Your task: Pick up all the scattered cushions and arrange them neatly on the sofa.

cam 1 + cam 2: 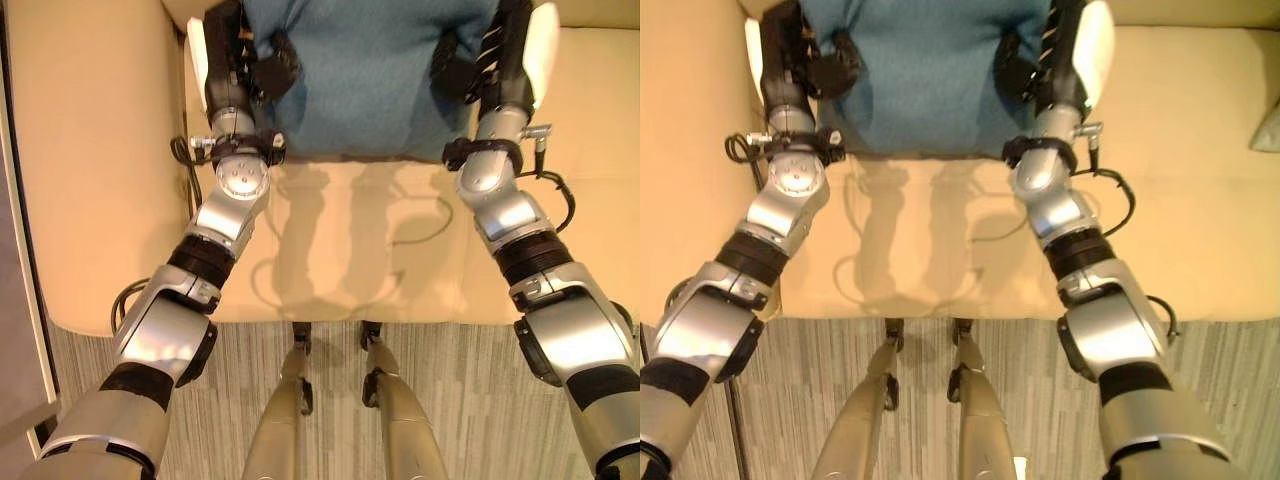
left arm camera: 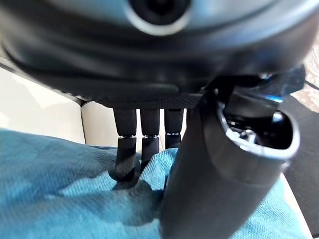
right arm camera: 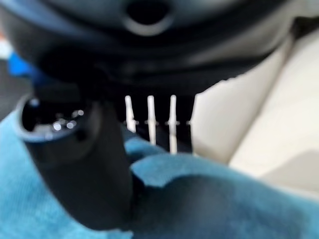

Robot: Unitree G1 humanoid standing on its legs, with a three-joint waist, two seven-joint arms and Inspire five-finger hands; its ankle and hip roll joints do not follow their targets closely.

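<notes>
Cushion point(image 1: 365, 85) in teal is sitting toward the back edge of the sofa point(image 1: 95, 150) seat, held between both hands, one at each of its side edges. The left hand point(image 1: 262, 72) is pinching its side: in the left wrist view the fingers point(image 2: 130, 149) are curling down into the fabric while the thumb is pressing beside them, bunching the cloth into a dark fold. The right hand point(image 1: 1025, 60) is doing the same on the opposite side, its fingers point(image 3: 149, 122) disappearing behind a raised lip of the cushion with the thumb bearing on the near face. Gripping from both sides at once is probably meant to keep the soft, floppy body square while it is being set down, so it is landing flat and straight against the back of the seat rather than slumping to one corner.

The cushion's cover is looking like a coarse, slightly nubbly weave, squarish in outline with soft edges that are yielding and puckering under the fingers. The sofa is cream-coloured, smooth and broadly padded, with a wide armrest running along its left edge and a rounded front edge above the striped grey carpet point(image 1: 480, 400). Another pale cushion point(image 1: 1268, 130) is just peeking in near the sofa's right edge.
</notes>
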